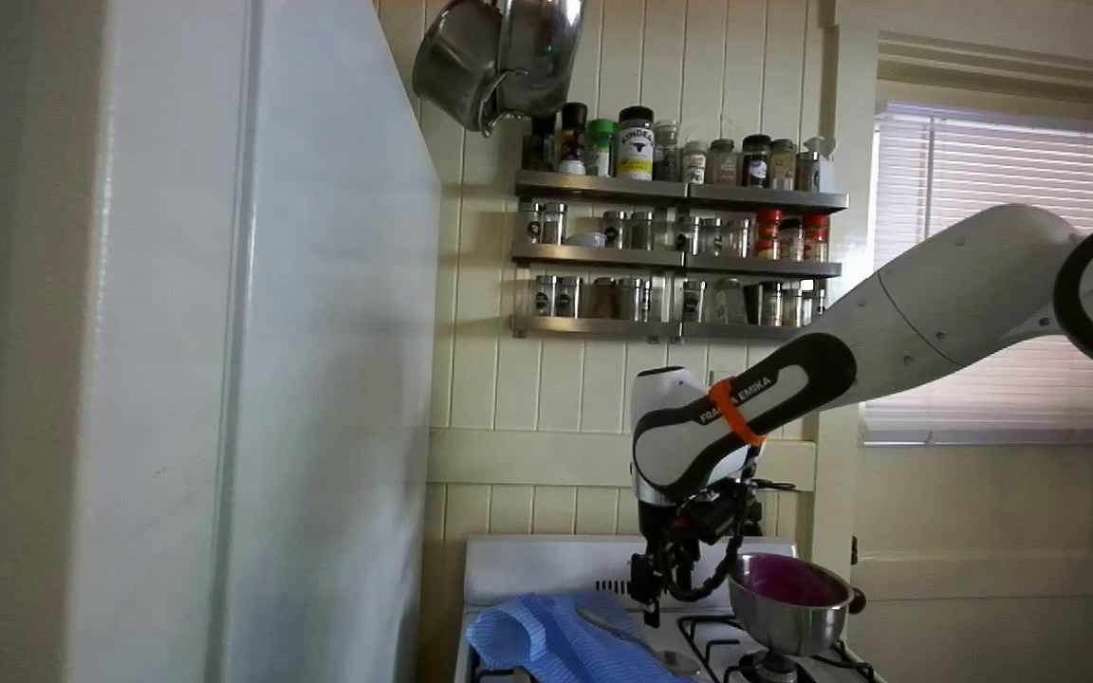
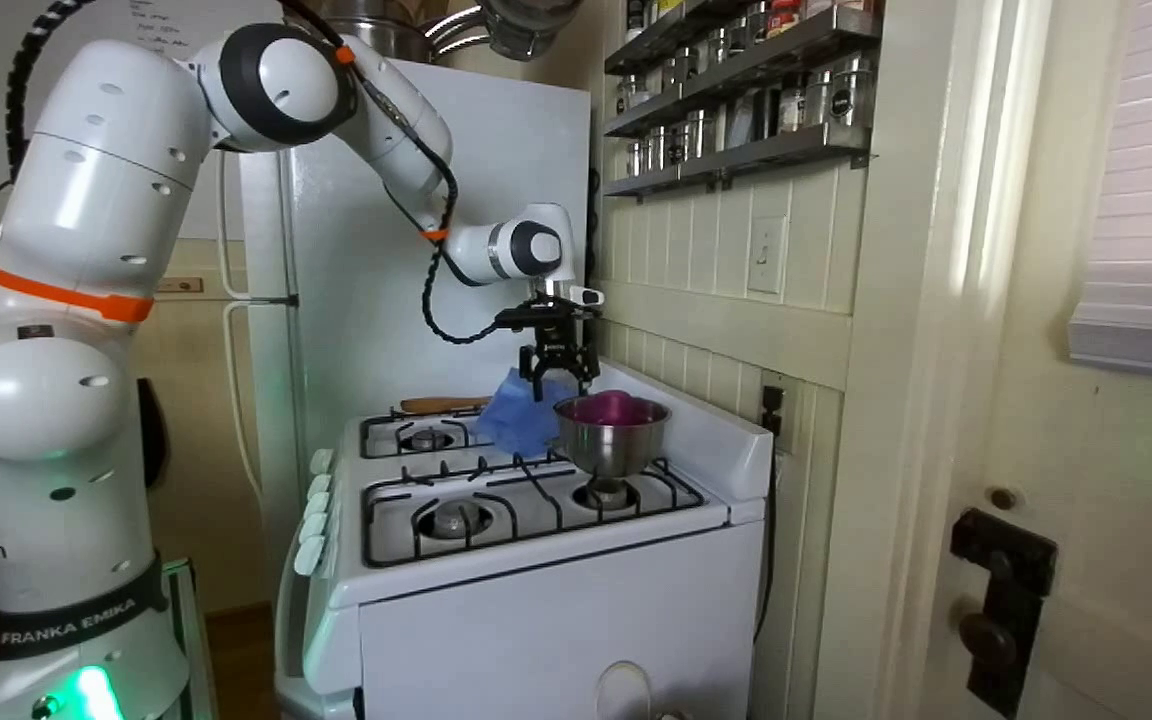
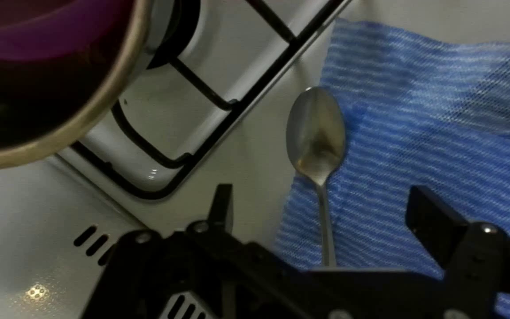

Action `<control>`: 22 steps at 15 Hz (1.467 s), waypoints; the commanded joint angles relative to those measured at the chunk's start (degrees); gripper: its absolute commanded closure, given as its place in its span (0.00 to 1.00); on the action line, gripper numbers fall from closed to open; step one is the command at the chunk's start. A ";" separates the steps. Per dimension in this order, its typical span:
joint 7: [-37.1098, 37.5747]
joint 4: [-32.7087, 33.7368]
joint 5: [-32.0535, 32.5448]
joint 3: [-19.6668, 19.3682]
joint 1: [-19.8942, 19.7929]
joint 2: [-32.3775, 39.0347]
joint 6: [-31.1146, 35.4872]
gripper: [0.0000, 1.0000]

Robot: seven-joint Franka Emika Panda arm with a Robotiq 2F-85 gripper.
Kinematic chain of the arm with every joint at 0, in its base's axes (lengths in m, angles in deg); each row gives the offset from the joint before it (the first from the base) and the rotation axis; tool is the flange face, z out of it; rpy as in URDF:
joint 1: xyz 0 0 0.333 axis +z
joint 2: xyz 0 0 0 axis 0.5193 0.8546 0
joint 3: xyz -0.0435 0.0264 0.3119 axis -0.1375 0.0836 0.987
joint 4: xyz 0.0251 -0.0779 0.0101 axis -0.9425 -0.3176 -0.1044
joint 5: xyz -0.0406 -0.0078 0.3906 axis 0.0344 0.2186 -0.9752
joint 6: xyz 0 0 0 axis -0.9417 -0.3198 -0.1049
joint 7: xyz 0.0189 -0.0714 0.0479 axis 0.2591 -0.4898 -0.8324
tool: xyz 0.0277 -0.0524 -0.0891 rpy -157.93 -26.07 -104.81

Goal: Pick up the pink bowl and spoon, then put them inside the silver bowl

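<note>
Leftmost in my wrist view, the pink bowl (image 3: 51, 40) already sits inside the silver bowl (image 3: 60, 138). Next, the spoon (image 3: 318, 141): I judge it light, stiff and slippery, best pinched across the handle. It lies beneath my spread, empty claw (image 3: 323, 205), handle midway across the gap, on the edge of the blue cloth (image 3: 392, 168).
</note>
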 commanded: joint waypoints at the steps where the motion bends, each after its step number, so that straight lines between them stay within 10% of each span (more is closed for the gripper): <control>1: -2.43 1.52 -1.26 0.46 -0.12 2.19 0.89 0.00; 6: -4.96 4.33 -2.41 0.70 -0.84 5.84 0.65 0.28; 22: -6.00 12.28 -2.22 0.54 -0.20 12.04 -2.71 0.28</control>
